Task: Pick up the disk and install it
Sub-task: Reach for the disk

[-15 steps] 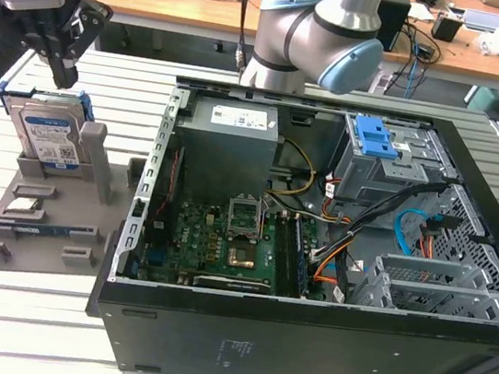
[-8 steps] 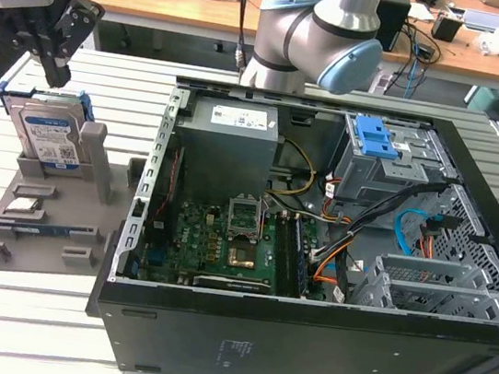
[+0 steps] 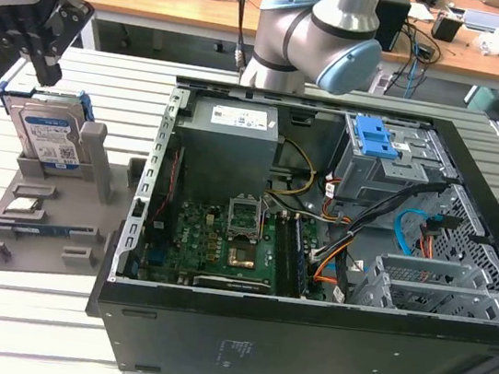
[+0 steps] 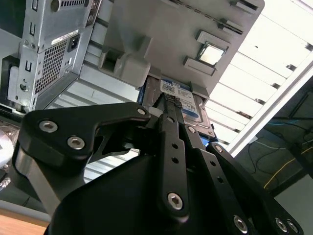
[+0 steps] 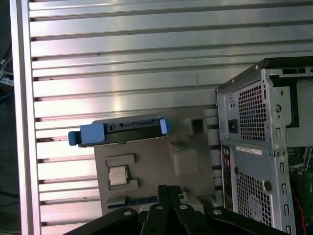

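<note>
The disk point(image 3: 47, 135) stands upright on edge in a grey holder point(image 3: 47, 235) at the exterior view's left, its white-and-blue label facing the camera and a blue bracket along its sides. My gripper point(image 3: 48, 75) hangs just above the disk's top edge, apart from it, fingers together with nothing between them. In the first wrist view the disk point(image 5: 124, 131) shows edge-on with its blue bracket ends, some way beyond the gripper point(image 5: 168, 190). In the second wrist view the gripper point(image 4: 169, 99) points at the disk point(image 4: 185, 100).
An open computer case point(image 3: 302, 343) lies right of the holder, with a grey drive cage with a blue latch point(image 3: 377, 140) at its far right corner. A small square chip point(image 3: 22, 206) sits in the holder. The robot base point(image 3: 309, 28) stands behind the case.
</note>
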